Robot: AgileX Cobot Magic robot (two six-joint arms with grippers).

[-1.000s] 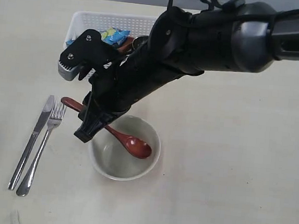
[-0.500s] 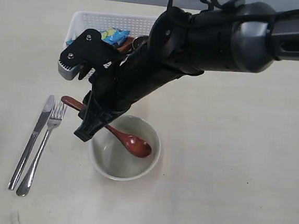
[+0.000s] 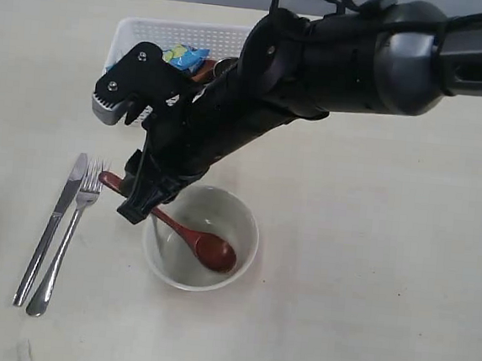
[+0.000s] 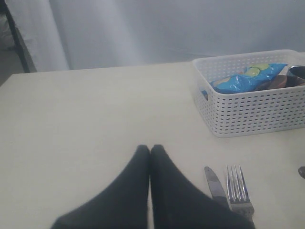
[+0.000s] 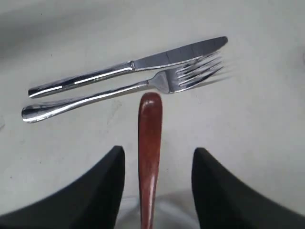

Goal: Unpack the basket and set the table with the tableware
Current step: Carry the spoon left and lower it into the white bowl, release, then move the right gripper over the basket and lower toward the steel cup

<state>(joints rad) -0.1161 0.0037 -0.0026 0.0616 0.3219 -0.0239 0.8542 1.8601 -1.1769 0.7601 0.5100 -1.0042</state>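
Spoon [image 3: 195, 238] has dropped into bowl [image 3: 243, 218], right fingers [image 5: 97, 191] parted

A plain grey-blue wall [image 4: 181, 28] rises behind in soft even light, a paler panel [image 4: 38, 33] beside it.

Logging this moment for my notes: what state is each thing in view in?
basket: upright, holding chip bag and more
bowl: upright on table, spoon head inside
spoon: lying free, handle over bowl rim
knife: flat on table beside fork
fork: flat on table
left gripper: shut, empty
right gripper: open, straddling spoon handle
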